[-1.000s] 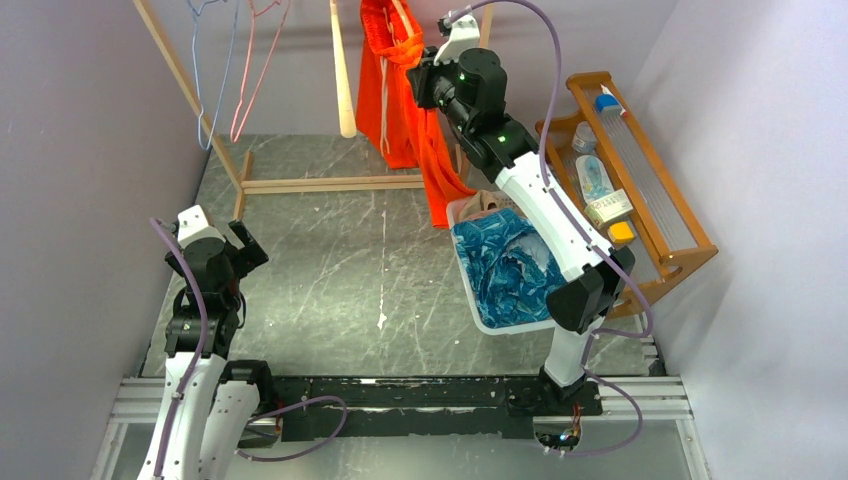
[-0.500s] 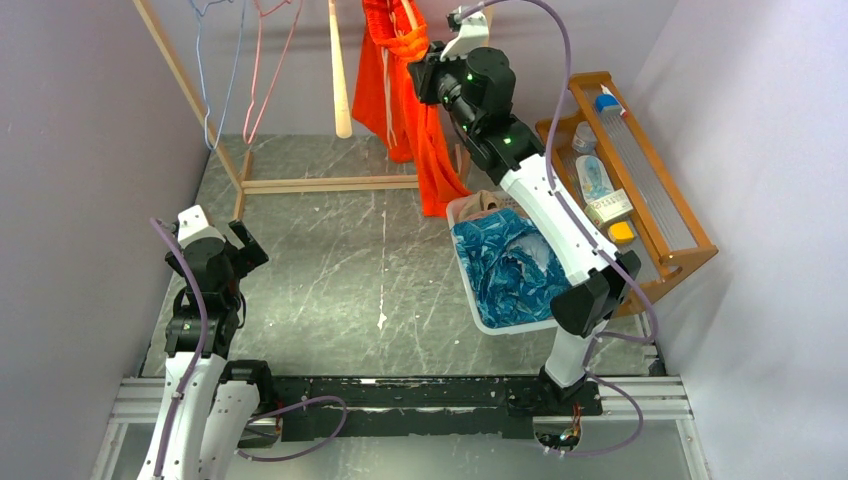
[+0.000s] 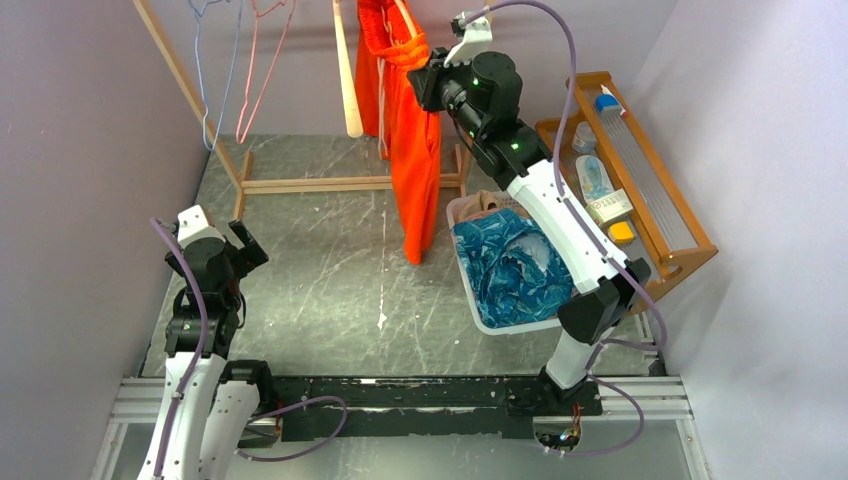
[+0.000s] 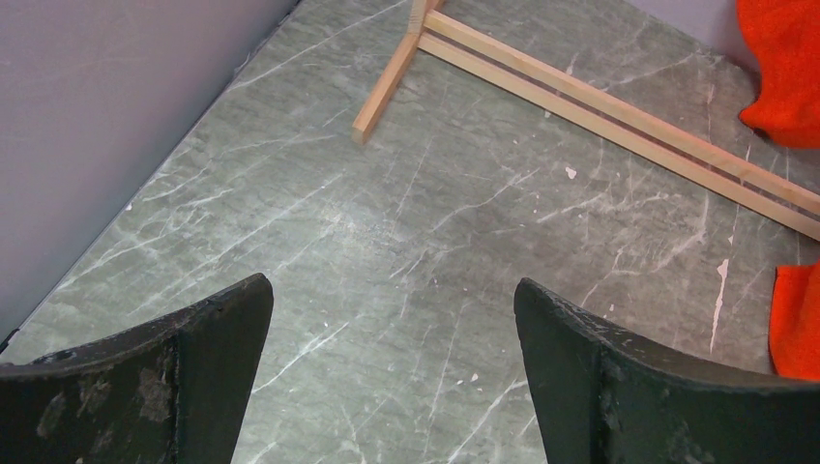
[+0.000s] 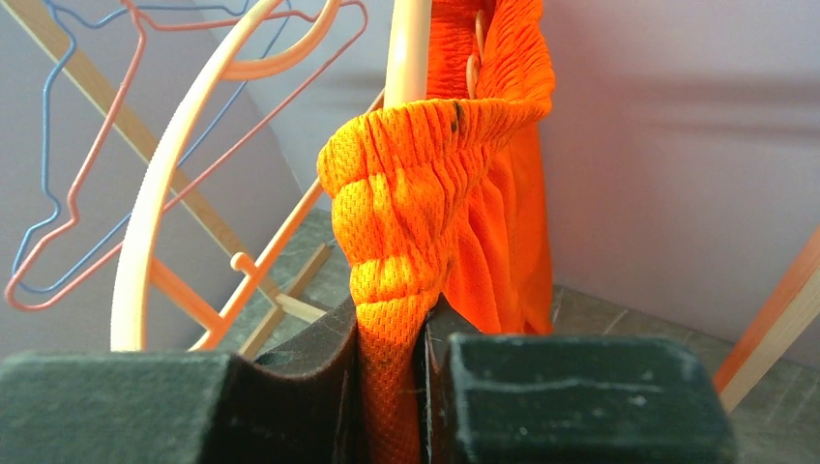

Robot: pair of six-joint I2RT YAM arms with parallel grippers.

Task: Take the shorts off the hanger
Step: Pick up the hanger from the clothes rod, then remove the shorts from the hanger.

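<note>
Pinching the gathered waistband, the right gripper (image 5: 392, 333) clamps the orange shorts (image 3: 415, 150), which hang at upper centre of the overhead frame next to a cream hanger (image 5: 145, 222). Blue shorts (image 3: 510, 265) lie in the basket (image 3: 510, 326), right of centre. Left gripper (image 4: 392, 329), lower left: jaws wide apart.

The left gripper (image 4: 392, 290) hangs above the grey, marble-veined table (image 4: 319, 213) with its two dark fingers (image 4: 208, 358) spread wide, only bare surface showing between them. Farther off, a pale wooden frame (image 4: 600, 106) rests on the table: one foot and two parallel rails. Bright orange shorts (image 4: 788, 68) show along the right edge, at the top corner and again lower down. A lilac wall (image 4: 106, 97) rises at the left.
</note>
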